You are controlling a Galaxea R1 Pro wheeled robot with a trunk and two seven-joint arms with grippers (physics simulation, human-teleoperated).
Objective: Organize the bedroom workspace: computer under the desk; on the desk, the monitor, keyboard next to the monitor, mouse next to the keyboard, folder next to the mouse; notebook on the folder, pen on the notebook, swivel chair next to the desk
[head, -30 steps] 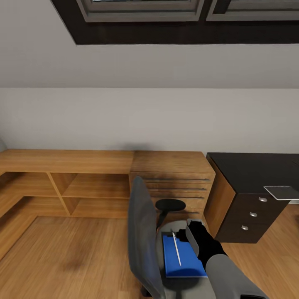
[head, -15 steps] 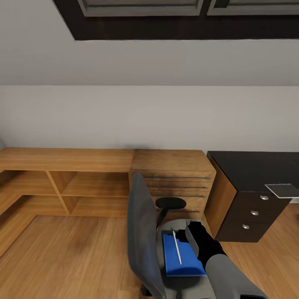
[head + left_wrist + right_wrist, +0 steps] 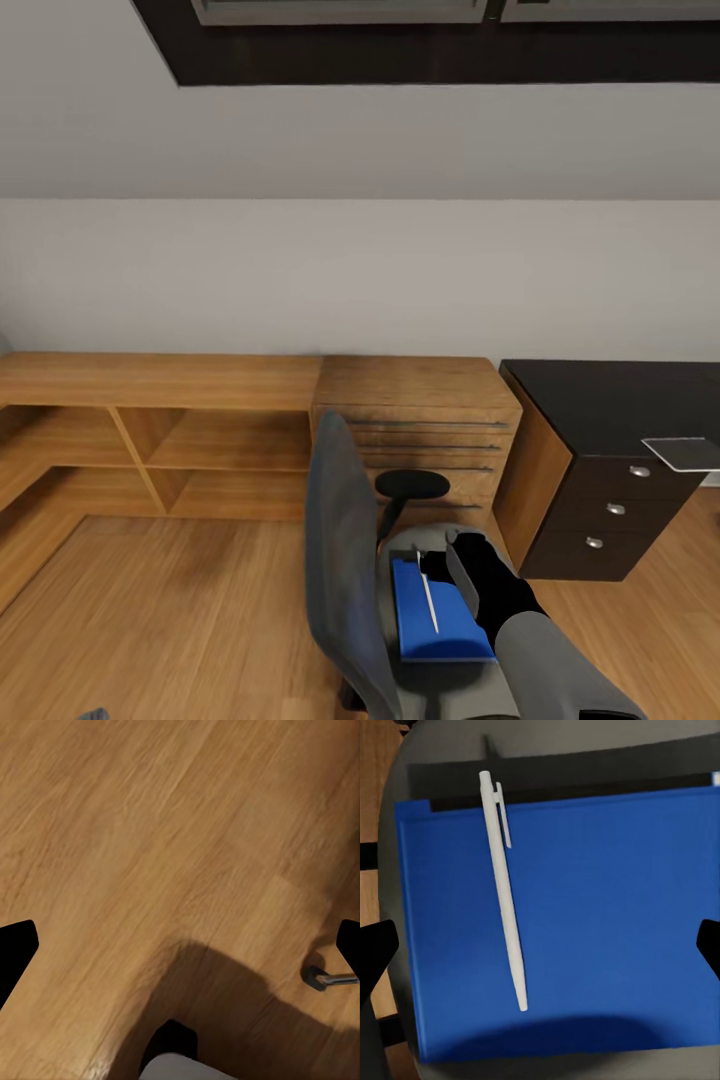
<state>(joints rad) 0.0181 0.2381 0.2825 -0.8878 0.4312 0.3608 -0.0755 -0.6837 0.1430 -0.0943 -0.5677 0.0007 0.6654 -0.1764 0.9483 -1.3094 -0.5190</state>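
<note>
From the head view, the blue folder (image 3: 440,622) lay on the swivel chair (image 3: 345,590), the pen (image 3: 428,602) on it, beside the desk (image 3: 600,405). From its wrist view, the right gripper (image 3: 540,945) hovered above with fingers spread. The left gripper (image 3: 180,949), spread, faced the floor (image 3: 150,832).

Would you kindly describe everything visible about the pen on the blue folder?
The pen is a slim, off-white stick of plastic look, with a small clip beside its blunt end and a taper to a fine tip at the other. It lies flat on the folder, nearer one short edge and roughly parallel to it, its clip end reaching just past the folder's edge. Only the folder touches it; the right claw hovers open above.
</note>
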